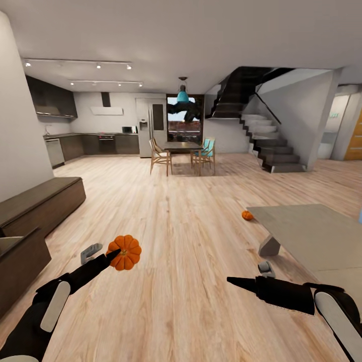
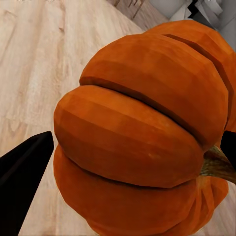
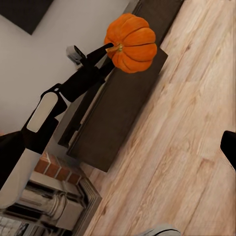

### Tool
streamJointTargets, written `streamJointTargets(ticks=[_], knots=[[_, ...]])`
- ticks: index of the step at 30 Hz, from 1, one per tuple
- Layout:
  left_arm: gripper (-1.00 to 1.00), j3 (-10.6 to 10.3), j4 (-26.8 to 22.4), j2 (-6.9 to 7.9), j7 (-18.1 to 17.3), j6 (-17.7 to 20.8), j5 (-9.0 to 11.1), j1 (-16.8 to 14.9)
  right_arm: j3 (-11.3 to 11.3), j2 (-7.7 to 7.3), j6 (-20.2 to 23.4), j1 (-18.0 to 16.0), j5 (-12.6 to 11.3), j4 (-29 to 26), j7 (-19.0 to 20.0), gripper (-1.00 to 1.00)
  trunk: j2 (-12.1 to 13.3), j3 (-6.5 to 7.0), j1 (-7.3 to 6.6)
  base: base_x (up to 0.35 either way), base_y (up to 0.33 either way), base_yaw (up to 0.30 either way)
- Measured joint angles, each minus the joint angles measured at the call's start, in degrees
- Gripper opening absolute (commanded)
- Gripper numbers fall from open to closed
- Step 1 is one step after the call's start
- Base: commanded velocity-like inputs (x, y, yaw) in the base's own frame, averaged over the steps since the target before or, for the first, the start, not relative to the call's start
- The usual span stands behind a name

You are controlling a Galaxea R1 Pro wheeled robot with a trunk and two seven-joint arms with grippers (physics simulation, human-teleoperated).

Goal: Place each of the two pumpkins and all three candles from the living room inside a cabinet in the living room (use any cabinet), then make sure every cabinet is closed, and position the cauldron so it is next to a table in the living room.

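Observation:
My left gripper (image 1: 119,254) is shut on a ribbed orange pumpkin (image 1: 125,252), held above the plank floor. Seen close in the left wrist view, the pumpkin (image 2: 142,132) sits between the black fingers (image 2: 24,182). A second pumpkin (image 1: 247,215) lies on the floor by the far corner of the grey coffee table (image 1: 311,236). Two low dark-brown cabinets (image 1: 42,201) line the left wall; the nearer one (image 1: 20,261) stands pulled open, showing its pale interior. My right gripper (image 1: 246,279) hangs open and empty near the table. The right wrist view shows the held pumpkin (image 3: 130,43) over a cabinet (image 3: 118,103).
A dining table with wooden chairs (image 1: 183,148) stands far ahead, the kitchen (image 1: 90,143) at the back left, and a staircase (image 1: 266,143) at the back right. Wide open floor lies between me and them. A fireplace with some brickwork stands beside the cabinet.

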Motion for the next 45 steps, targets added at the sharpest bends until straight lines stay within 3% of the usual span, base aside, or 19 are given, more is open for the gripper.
streamJointTargets(ticks=[45], knots=[[-1.0, 0.0, 0.1, 0.08, 0.0, 0.0, 0.0, 0.0, 0.2, 0.0, 0.0, 0.0, -0.2, 0.4, 0.2, 1.0, 0.0, 0.0, 0.0, 0.34, 0.101, 0.0]])
